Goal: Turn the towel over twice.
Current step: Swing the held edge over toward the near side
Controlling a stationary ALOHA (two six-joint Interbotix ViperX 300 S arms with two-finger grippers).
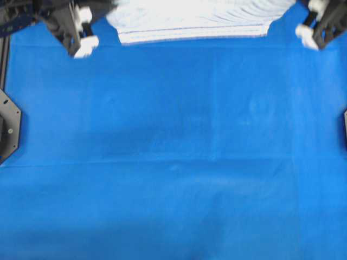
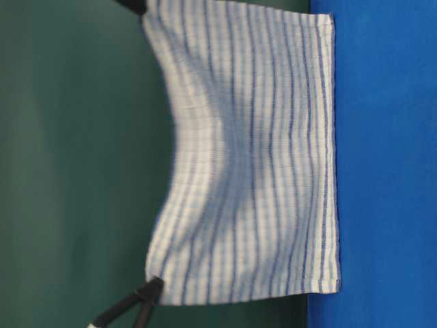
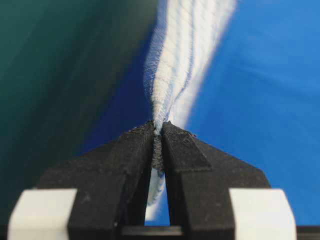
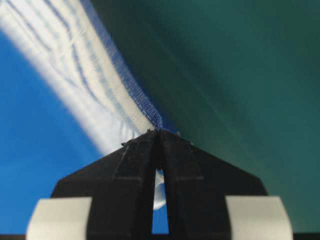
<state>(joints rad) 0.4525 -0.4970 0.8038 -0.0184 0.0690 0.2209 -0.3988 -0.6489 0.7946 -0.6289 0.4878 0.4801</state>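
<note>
The towel (image 1: 190, 21), white with thin blue stripes, hangs upright at the far edge of the table, stretched between its two upper corners. In the table-level view the towel (image 2: 252, 157) sags in the middle of its top edge, and its lower hem meets the blue table covering (image 2: 382, 164). My left gripper (image 3: 159, 127) is shut on one upper corner of the towel (image 3: 185, 50). My right gripper (image 4: 160, 131) is shut on the other corner of the towel (image 4: 75, 65). From overhead, the left gripper (image 1: 108, 4) and right gripper (image 1: 301, 4) sit at the towel's two ends.
The blue table covering (image 1: 173, 151) spreads flat in front of the towel. Black arm mounts stand at the left edge (image 1: 8, 130) and right edge (image 1: 345, 127). A dark green backdrop (image 2: 68, 164) lies behind the towel.
</note>
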